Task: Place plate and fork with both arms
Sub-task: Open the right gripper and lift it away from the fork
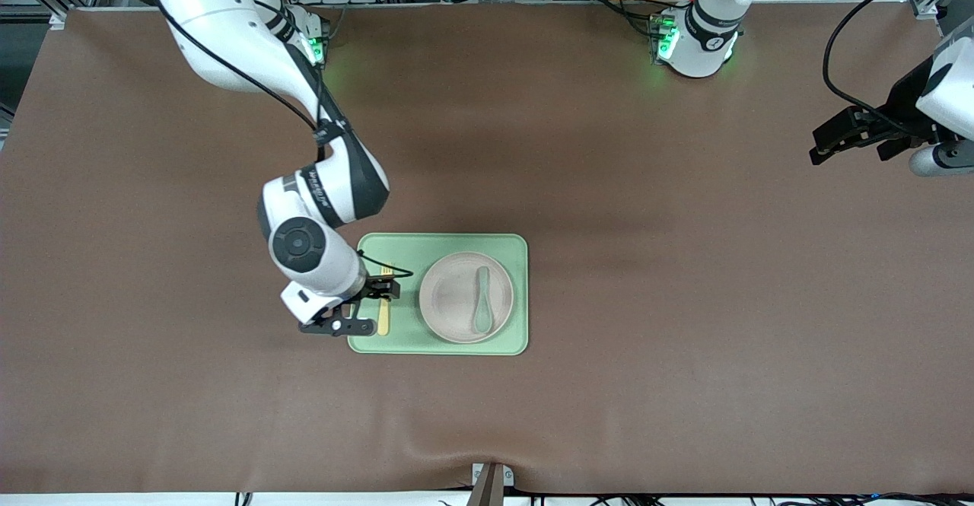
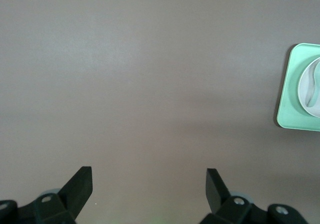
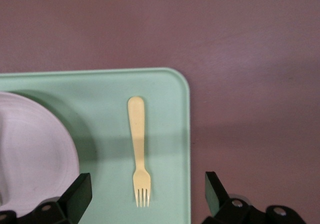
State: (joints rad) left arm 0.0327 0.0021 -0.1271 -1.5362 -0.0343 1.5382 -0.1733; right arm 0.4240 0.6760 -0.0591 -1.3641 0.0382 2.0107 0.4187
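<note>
The off-white plate lies on the light-green tray, with a grey-green spoon lying on it. The pale-yellow fork lies flat on the tray beside the plate, toward the right arm's end. My right gripper is open and moving well above the fork. In the right wrist view the fork lies between the spread fingers of the right gripper, untouched, with the plate beside it. My left gripper waits open and empty over bare table at the left arm's end; it also shows in the left wrist view.
The brown table cover has a low fold near the front edge. The left wrist view shows the tray's corner and the plate's edge off to one side.
</note>
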